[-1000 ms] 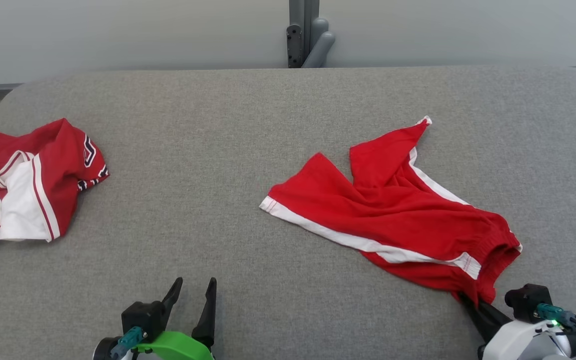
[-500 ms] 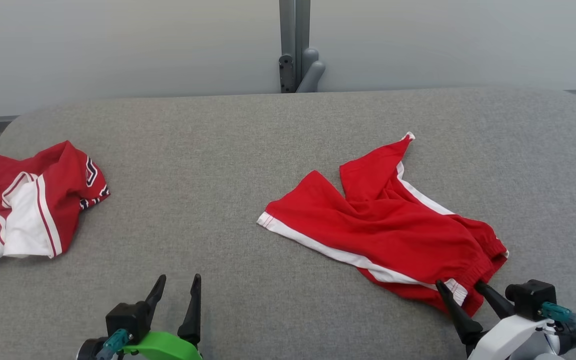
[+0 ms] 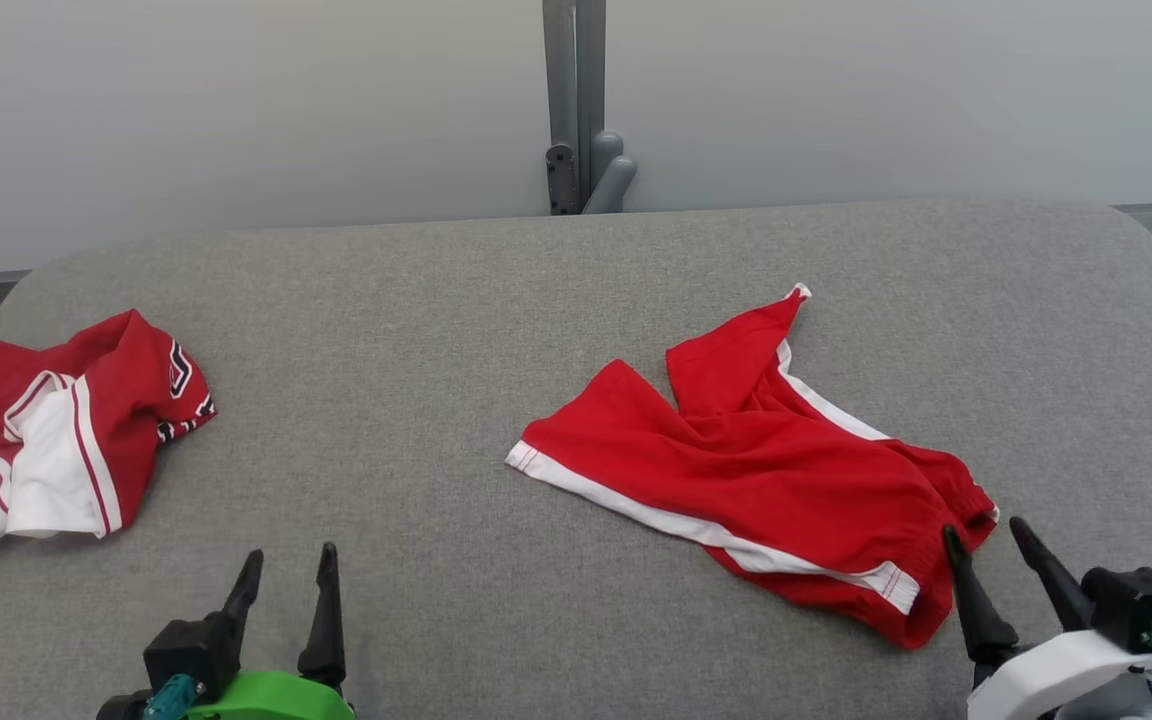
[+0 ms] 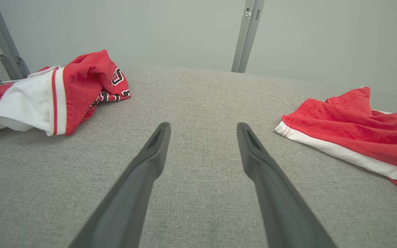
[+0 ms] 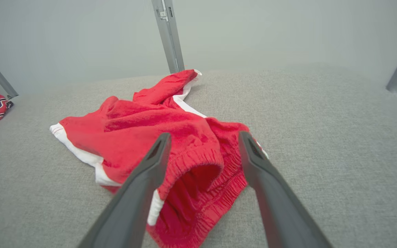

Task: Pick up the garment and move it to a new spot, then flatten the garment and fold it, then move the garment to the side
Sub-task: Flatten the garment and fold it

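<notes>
The garment (image 3: 776,470) is a pair of red shorts with white side stripes, lying rumpled on the grey table (image 3: 536,300) right of centre. Its elastic waistband (image 5: 198,179) gapes toward my right gripper (image 3: 986,535), which stands open just at that waistband, holding nothing. In the right wrist view the two fingers straddle the waistband opening of the shorts (image 5: 143,127). My left gripper (image 3: 286,565) is open near the table's front edge, left of centre, over bare cloth. The left wrist view has the shorts (image 4: 353,131) at its right.
A second red and white garment (image 3: 66,420) with dark lettering lies bunched at the table's left edge, also in the left wrist view (image 4: 64,89). A grey post (image 3: 576,110) stands behind the table's far edge.
My right gripper was shut on the shorts' waistband and has opened, letting the garment drop flat. The head camera has tilted, shifting the whole scene down and left.
</notes>
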